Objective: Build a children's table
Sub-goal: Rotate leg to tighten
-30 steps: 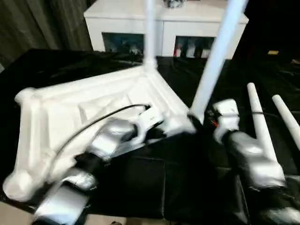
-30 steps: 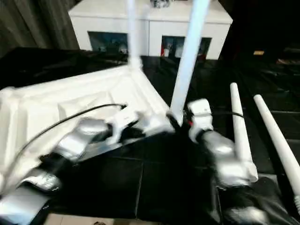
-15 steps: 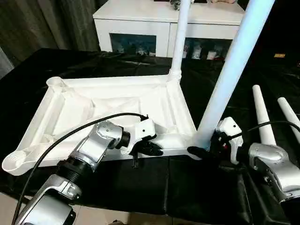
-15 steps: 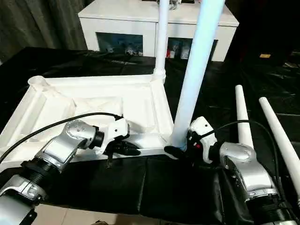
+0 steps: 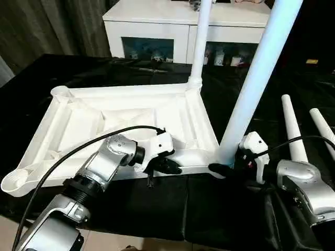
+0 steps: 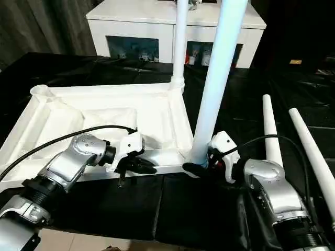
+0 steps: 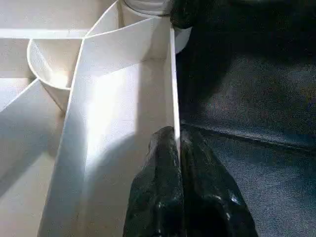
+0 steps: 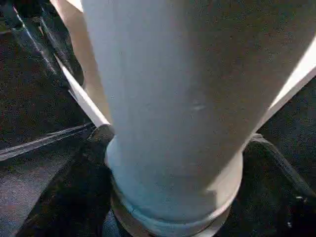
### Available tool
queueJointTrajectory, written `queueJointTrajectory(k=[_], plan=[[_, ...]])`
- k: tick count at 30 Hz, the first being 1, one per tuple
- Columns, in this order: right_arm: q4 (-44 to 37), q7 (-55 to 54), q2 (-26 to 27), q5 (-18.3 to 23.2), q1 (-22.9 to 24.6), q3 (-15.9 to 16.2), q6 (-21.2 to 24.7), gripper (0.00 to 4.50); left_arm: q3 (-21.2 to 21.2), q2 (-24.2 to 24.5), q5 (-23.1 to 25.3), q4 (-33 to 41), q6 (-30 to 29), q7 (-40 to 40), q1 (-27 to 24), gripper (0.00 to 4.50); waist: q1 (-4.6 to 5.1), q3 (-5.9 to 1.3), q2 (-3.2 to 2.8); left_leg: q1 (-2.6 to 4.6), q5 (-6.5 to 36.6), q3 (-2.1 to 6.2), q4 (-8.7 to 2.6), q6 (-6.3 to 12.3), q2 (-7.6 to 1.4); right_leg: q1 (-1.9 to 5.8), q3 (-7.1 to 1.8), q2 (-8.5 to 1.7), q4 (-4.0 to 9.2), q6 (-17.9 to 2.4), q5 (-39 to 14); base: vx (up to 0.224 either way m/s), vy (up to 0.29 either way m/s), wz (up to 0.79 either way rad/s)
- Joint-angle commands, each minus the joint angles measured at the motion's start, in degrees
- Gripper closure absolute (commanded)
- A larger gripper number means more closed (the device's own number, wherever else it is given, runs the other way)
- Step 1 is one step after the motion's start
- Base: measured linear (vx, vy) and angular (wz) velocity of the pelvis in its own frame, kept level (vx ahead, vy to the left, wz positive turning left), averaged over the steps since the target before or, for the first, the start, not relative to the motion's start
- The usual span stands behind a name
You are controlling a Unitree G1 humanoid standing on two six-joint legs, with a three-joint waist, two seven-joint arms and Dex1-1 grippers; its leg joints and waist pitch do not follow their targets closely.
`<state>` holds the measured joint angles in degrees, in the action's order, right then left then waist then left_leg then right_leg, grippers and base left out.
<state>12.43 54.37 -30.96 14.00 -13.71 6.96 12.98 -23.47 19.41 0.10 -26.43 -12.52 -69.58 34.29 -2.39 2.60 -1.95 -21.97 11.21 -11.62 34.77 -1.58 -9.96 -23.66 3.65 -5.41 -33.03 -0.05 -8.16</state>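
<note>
Both jaws clamped: left gripper (image 5: 166, 166) pinches the tabletop (image 5: 125, 117) rim, right gripper (image 5: 226, 167) hugs the near leg (image 5: 256, 83).
Seating step (two legs lie loose on the surface); next, probably press it home.

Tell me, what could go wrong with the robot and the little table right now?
The near leg leans in its corner socket while the right gripper wraps its base, so it might not be fully seated and could pop out. The left gripper pinches only the thin rim of the upside-down table top, which might slip. Two loose legs lie beside the right arm and could get knocked and roll.
</note>
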Motion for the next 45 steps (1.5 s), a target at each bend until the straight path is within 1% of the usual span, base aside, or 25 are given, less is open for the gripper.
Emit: queueJointTrajectory(k=[1,4,9,12,13,15,16,19,22,23,24,25,26,27,28,32,33,34,36,37,39,40,42,43,45], plan=[[-0.38,0.38,0.27,0.72,-0.1,-0.63,-0.82,1.46,-0.41,0.24,-0.33,2.75,0.15,-1.38,0.34,4.5,0.03,-3.6,0.57,1.13,14.79,1.68,-4.74,2.73,-3.26,2.78,-2.16,-3.23,3.66,-13.22,-17.32,0.0,0.0,0.0],[-0.28,0.55,0.62,0.79,0.13,-0.61,-0.92,1.69,-0.52,0.27,-0.32,2.83,0.03,-1.47,0.29,4.5,0.13,-3.6,0.54,1.15,14.77,1.69,-4.77,2.69,-3.29,2.74,-2.14,-3.18,3.62,-13.32,-17.03,0.0,0.0,0.0],[2.81,-3.68,3.33,0.07,-0.13,-2.04,-2.27,1.74,-0.44,-0.3,-0.06,2.11,-0.29,-0.33,0.31,4.5,0.23,-3.65,0.47,1.2,14.74,1.64,-4.72,2.58,-3.29,2.62,-2.18,-3.25,3.58,-13.7,-16.35,0.0,0.0,0.0],[11.03,-18.85,11.05,-1.43,-3.38,-6.14,-3.91,1.75,1.02,-3.78,0.48,-1.31,-1.57,5.8,1.26,4.5,1.05,-3.59,0.45,0.79,15.5,1.87,-4.89,1.21,-3.05,2.66,-1.94,-3.2,3.6,-13.32,-17.96,0.0,0.0,0.0],[13.25,-23.01,14.0,-0.55,-4.55,-7.75,-3.72,1.75,1.47,-5.36,0.75,-2.94,-1.93,8.26,1.83,4.5,1.46,-3.63,0.4,1.19,17.24,1.98,-4.9,0.13,-2.96,2.49,-1.85,-3.1,3.91,-12.72,-19.87,0.0,0.0,0.0],[15.28,-26.82,16.37,-0.38,-5.73,-8.71,-4.15,1.75,1.83,-6.82,1.01,-4.5,-2.14,10.49,2.42,4.5,1.69,-3.52,0.25,1.4,18.38,1.91,-4.87,-0.1,-2.93,2.2,-1.95,-3.07,4.06,-12.74,-20.44,0.0,0.0,0.0],[18.65,-32.28,20.52,-0.23,-7.95,-9.5,-4.82,1.75,2.36,-9.6,1.67,-7.54,-2.81,14.88,3.78,4.5,2.11,-3.42,0.29,1.38,20.2,1.95,-4.89,-0.54,-2.77,2.13,-1.84,-3.09,4.38,-12.34,-22.25,0.0,0.0,0.0],[24.17,-40.59,24.98,-3.05,-11.83,-8.54,-6.58,1.75,3.68,-13.58,2.34,-11.83,-4.44,22.12,5.98,4.5,2.56,-3.29,0.22,1.6,22.49,2.14,-4.93,-1.26,-2.64,1.88,-1.63,-3.05,4.83,-11.04,-25.65,0.0,0.0,0.0],[26.06,-42.72,26.26,-3.53,-13.18,-8.46,-6.79,1.75,4.32,-14.83,2.33,-13.16,-5.33,24.49,6.71,4.5,2.77,-3.29,0.21,1.75,23.9,2.24,-4.88,-1.09,-2.55,1.73,-1.53,-3.13,5.31,-10.03,-27.41,0.0,0.0,0.0],[31.76,-48.51,29.85,-4.42,-17.24,-9.4,-8.45,1.76,6.7,-18.03,2.42,-16.88,-7.33,31.27,8.62,4.5,3.03,-3.24,0.16,1.62,24.08,2.1,-4.82,-1.12,-2.51,1.48,-1.53,-3.06,5.23,-10.15,-27.26,0.0,0.0,0.0],[32.8,-49.28,30.47,-4.52,-17.97,-9.72,-8.92,1.76,7.19,-18.53,2.42,-17.6,-7.48,32.37,8.96,4.5,3.31,-3.14,0.12,1.73,24.72,2.22,-4.81,-1.44,-2.39,1.37,-1.4,-2.98,5.27,-10.18,-27.96,0.0,0.0,0.0],[34.8,-50.69,31.67,-4.82,-19.41,-10.18,-9.73,1.76,8.03,-19.41,2.52,-18.98,-7.58,34.54,9.63,4.5,3.35,-3.24,0.3,1.97,25.41,2.27,-4.7,-1.36,-2.28,1.49,-1.19,-3.02,5.54,-9.79,-29.23,0.0,0.0,0.0],[36.91,-51.8,32.94,-5.58,-21.11,-9.93,-10.15,1.76,8.44,-20.02,3.1,-20.41,-6.79,36.95,10.37,4.5,3.31,-3.22,0.21,2.01,25.68,2.27,-4.68,-0.95,-2.27,1.37,-1.14,-3.05,5.78,-9.35,-29.58,0.0,0.0,0.0],[38.62,-52.82,33.92,-6.3,-22.41,-9.88,-11.1,1.76,8.9,-20.46,3.27,-21.61,-5.76,38.51,10.98,4.5,3.45,-3.23,0.52,1.94,25.84,2.34,-4.72,-0.8,-2.31,1.42,-1.04,-3.03,5.86,-9.21,-29.65,0.0,0.0,0.0],[39.08,-52.58,34.35,-6.37,-22.81,-9.94,-11.9,1.41,8.92,-20.5,3.4,-21.92,-4.97,38.8,11.19,4.5,3.45,-3.2,0.59,1.83,26.08,2.37,-4.9,-0.3,-2.38,1.55,-0.95,-2.98,5.95,-8.79,-29.44,0.0,0.0,0.0],[37.39,-51.03,34.57,-5.97,-22.4,-10.23,-14.98,1.03,7.9,-19.27,3.98,-20.03,-2.23,36.26,10.45,4.5,3.49,-3.34,0.55,1.46,25.59,2.46,-5.14,0.52,-2.49,1.87,-1.01,-3.23,5.84,-8.68,-28.47,0.0,0.0,0.0],[36.85,-50.81,34.33,-6.05,-22.23,-10.22,-15.58,0.96,7.68,-18.87,4.1,-19.33,-1.83,35.38,10.1,4.5,3.91,-3.38,0.43,0.82,24.69,2.7,-5.42,0.62,-2.57,2.33,-0.97,-3.29,5.44,-8.95,-27.14,0.0,0.0,0.0],[35.69,-50.14,33.43,-6.88,-21.94,-10.27,-16.76,0.7,6.56,-17.68,5.06,-18.01,-0.66,33.22,9.34,4.5,4.13,-3.54,0.29,0.25,23.39,2.98,-5.67,0.74,-2.75,2.96,-0.83,-3.35,5.22,-9.0,-25.57,0.0,0.0,0.0],[32.17,-49.11,31.57,-7.37,-20.47,-10.22,-17.34,0.6,5.52,-15.87,5.22,-15.78,0.05,29.63,7.9,4.5,3.93,-3.56,0.05,0.78,22.98,2.6,-5.53,0.98,-2.8,2.42,-1.12,-3.22,5.21,-10.33,-22.84,0.0,0.0,0.0],[30.85,-48.46,30.98,-7.3,-19.86,-10.13,-17.32,0.51,5.19,-15.3,5.2,-15.02,0.37,28.48,7.42,4.5,3.95,-3.64,0.29,0.86,22.5,2.32,-5.37,1.3,-2.72,2.36,-1.33,-3.25,5.02,-11.26,-21.69,0.0,0.0,0.0],[26.92,-46.26,29.16,-6.95,-17.9,-9.84,-16.58,0.31,4.67,-13.78,4.72,-12.91,0.89,25.48,6.16,4.5,3.61,-3.82,0.13,0.65,19.77,2.21,-5.31,1.97,-2.84,2.73,-1.5,-3.39,4.59,-12.32,-18.68,0.0,0.0,0.0],[21.75,-42.26,26.14,-6.04,-15.02,-9.44,-14.76,0.24,4.12,-11.57,3.94,-10.2,0.96,21.27,4.58,4.5,3.1,-3.85,0.14,0.75,17.25,1.92,-5.16,3.26,-2.92,2.79,-1.61,-3.33,4.42,-13.02,-16.16,0.0,0.0,0.0],[19.78,-40.55,24.9,-5.73,-13.85,-9.33,-14.03,0.17,3.93,-10.68,3.56,-9.24,0.81,19.79,4.01,4.5,2.79,-3.96,0.27,1.0,15.65,1.67,-4.92,4.0,-2.91,2.67,-1.69,-3.23,4.19,-13.58,-14.57,0.028,-0.007,0.03],[15.43,-34.76,21.54,-4.43,-11.28,-8.75,-11.39,0.07,3.22,-8.43,3.04,-7.56,1.52,16.07,2.96,4.5,2.34,-3.98,0.06,1.05,13.25,1.54,-4.82,5.11,-2.86,2.67,-1.76,-3.07,3.86,-14.37,-12.31,0.055,-0.013,0.05],[13.39,-31.67,19.93,-3.7,-10.1,-8.44,-9.9,0.07,3.06,-7.49,2.76,-6.94,1.48,14.54,2.58,4.5,1.79,-4.09,0.09,0.99,11.52,1.52,-4.64,5.94,-3.06,2.94,-1.87,-3.15,3.44,-14.55,-10.27,0.026,-0.007,0.02]])
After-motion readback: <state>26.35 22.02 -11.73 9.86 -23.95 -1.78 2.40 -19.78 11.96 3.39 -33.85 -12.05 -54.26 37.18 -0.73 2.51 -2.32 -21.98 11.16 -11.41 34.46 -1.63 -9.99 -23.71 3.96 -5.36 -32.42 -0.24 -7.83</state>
